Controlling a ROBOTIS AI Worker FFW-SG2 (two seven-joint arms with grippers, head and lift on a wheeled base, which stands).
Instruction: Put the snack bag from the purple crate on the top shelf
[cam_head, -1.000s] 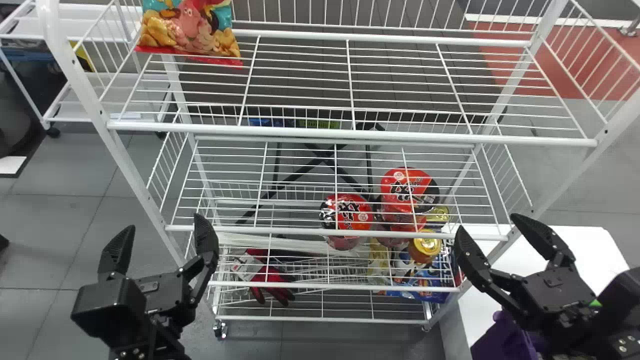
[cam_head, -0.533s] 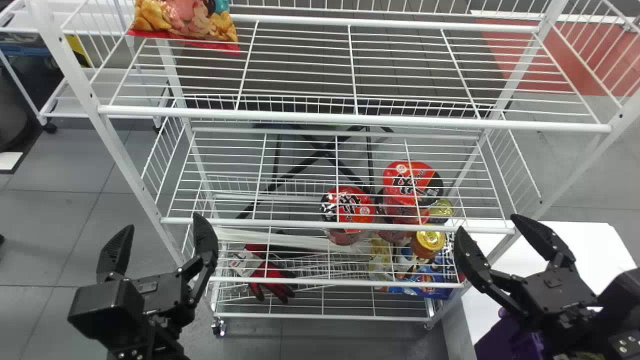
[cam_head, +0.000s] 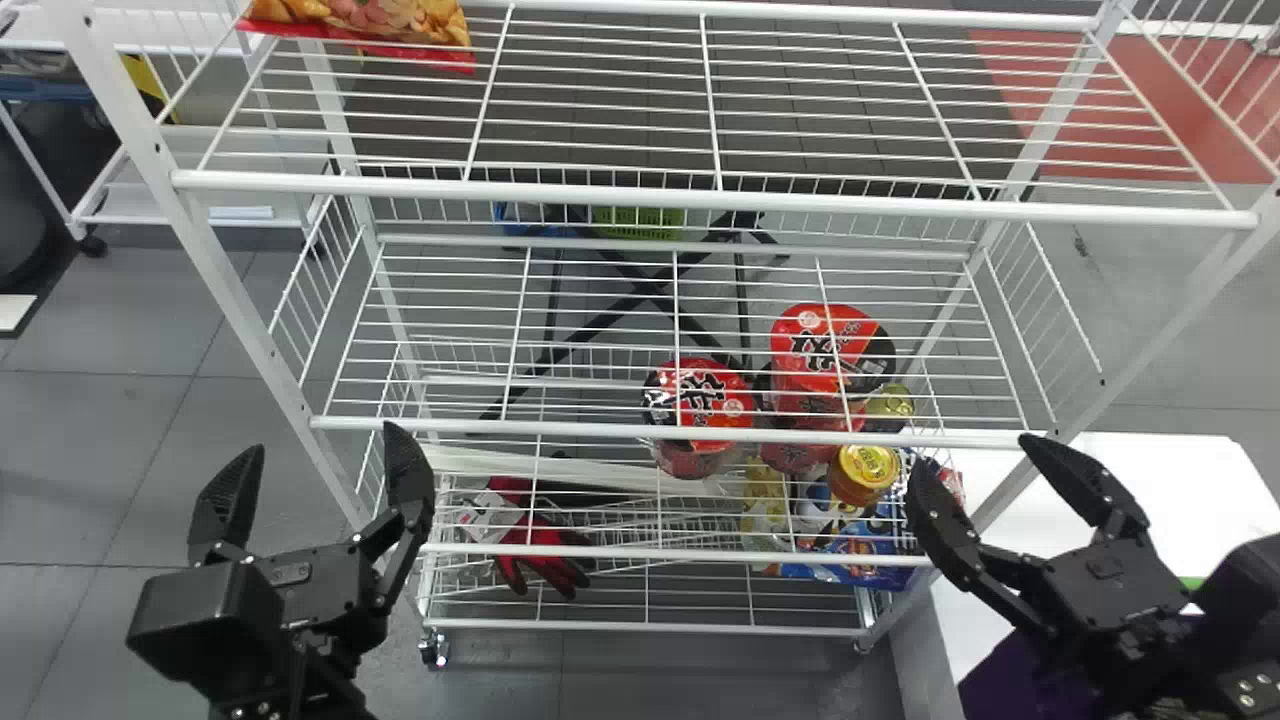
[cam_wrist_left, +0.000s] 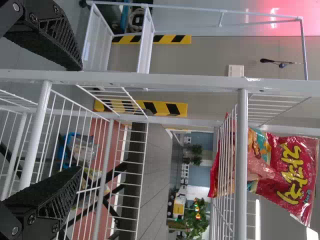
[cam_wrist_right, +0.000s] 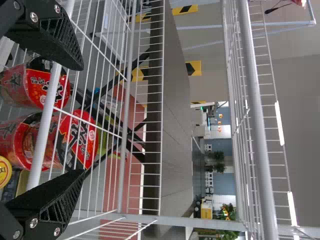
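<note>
Snack bag (cam_head: 360, 14), lying on the top shelf (cam_head: 700, 198) at the rack's left end, beside the left post (cam_head: 217, 262). The shelf's front rail and upright wires stand between it and the left wrist camera, crossing its printed face. Left gripper (cam_head: 322, 440): in front of the rack near the left post, black fingers spread apart. Right gripper (cam_head: 972, 450): near the rack's right post, fingers likewise apart; the purple crate (cam_head: 1025, 685) is partly hidden beneath its arm, beside the white table (cam_head: 1150, 470). Lower in the rack, seen through the wires, are red bowls (cam_head: 830, 350), a yellow-lidded jar (cam_head: 865, 472), blue packets (cam_head: 860, 560) and red-and-black gloves (cam_head: 545, 555). The bag is glossy and creased, chiefly red, with large yellow lettering outlined in dark print, a pink figure, teal patches and golden snack pieces; a plain red band runs along the edge nearest the shelf front.
</note>
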